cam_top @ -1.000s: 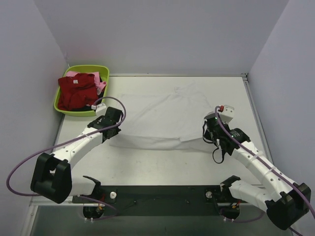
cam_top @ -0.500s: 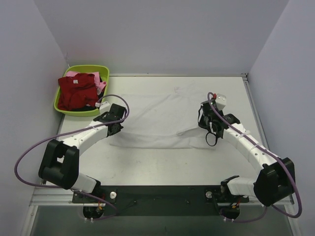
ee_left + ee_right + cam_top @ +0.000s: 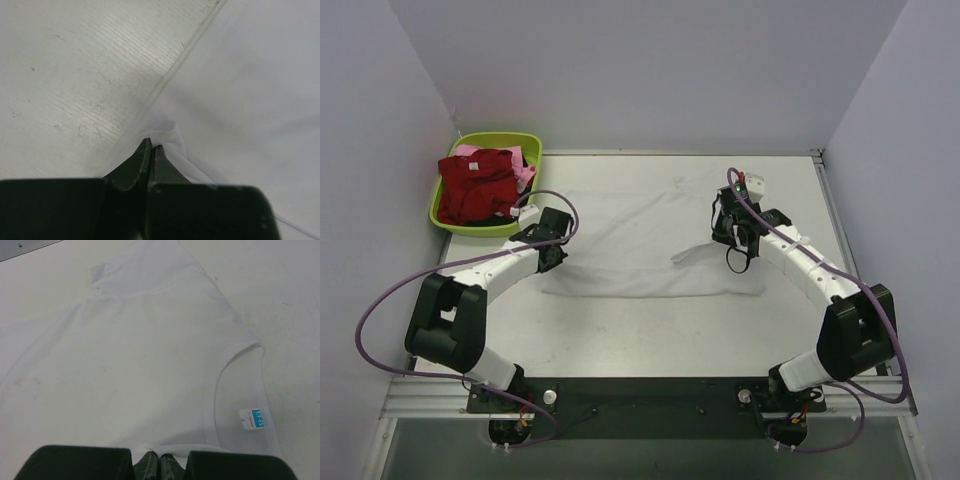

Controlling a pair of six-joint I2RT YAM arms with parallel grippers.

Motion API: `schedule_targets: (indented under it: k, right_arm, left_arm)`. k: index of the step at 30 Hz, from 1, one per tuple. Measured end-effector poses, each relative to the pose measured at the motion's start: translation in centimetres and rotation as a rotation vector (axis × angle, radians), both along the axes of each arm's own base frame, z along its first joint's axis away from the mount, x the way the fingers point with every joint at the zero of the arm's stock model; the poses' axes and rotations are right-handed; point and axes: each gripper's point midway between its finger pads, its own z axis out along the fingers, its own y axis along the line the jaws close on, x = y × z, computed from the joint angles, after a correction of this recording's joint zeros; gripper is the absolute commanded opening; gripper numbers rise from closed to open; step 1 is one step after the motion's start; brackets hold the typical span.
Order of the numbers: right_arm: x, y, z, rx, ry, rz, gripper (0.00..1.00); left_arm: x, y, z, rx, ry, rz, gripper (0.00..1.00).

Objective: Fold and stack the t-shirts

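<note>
White table, pale walls: the left pincer (image 3: 151,148) is clenched tight on a pinch of the white t-shirt (image 3: 640,235) at its edge. The right pincer (image 3: 159,459) is clamped on cloth by the neckline, the blue neck label (image 3: 252,418) just ahead to its right. The shirt is partly lifted, its long axis running from pincer to pincer with the collar at the right one's end. The dark red shirt (image 3: 475,185) and pink shirt (image 3: 468,151) are heaped in the green basin (image 3: 485,229) beyond the left pincer.
</note>
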Motion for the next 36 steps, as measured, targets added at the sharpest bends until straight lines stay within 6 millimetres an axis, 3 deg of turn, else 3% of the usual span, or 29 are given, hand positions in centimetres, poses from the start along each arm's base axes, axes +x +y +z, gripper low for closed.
schedule_targets:
  k: [13,24,26,27,29,30,31,33,36]
  right_arm:
    - [1.4,1.0,-2.3,-0.009,0.063,0.021,0.0]
    - [3.1,1.2,-3.8,-0.034,0.088,0.005,0.0]
    - [3.4,1.0,-4.1,-0.045,0.092,-0.003,0.07]
    - [3.5,0.8,-4.2,-0.049,0.094,-0.01,0.22]
    - [3.7,0.6,-4.5,-0.061,0.097,-0.018,0.43]
    - [3.8,0.5,-4.5,-0.068,0.094,-0.022,0.6]
    - [3.9,0.4,-4.5,-0.076,0.093,-0.025,0.66]
    - [4.3,0.1,-4.3,-0.097,0.085,-0.026,0.78]
    - [4.7,-0.2,-4.1,-0.112,0.069,-0.037,0.85]
  left_arm:
    - [0.7,0.1,-0.3,-0.018,-0.011,0.01,0.0]
    - [0.8,0.8,-2.2,-0.01,0.032,0.03,0.01]
    - [0.8,0.8,-2.4,-0.009,0.035,0.031,0.02]
    - [0.9,0.8,-2.5,-0.009,0.035,0.03,0.05]
    - [0.9,0.7,-2.5,-0.011,0.035,0.03,0.38]
    - [0.9,0.7,-2.5,-0.011,0.035,0.029,0.54]
    - [1.0,0.7,-2.5,-0.012,0.034,0.028,0.91]
    - [1.1,0.7,-2.5,-0.017,0.029,0.027,0.92]
    - [1.2,0.6,-2.5,-0.025,0.022,0.036,0.93]
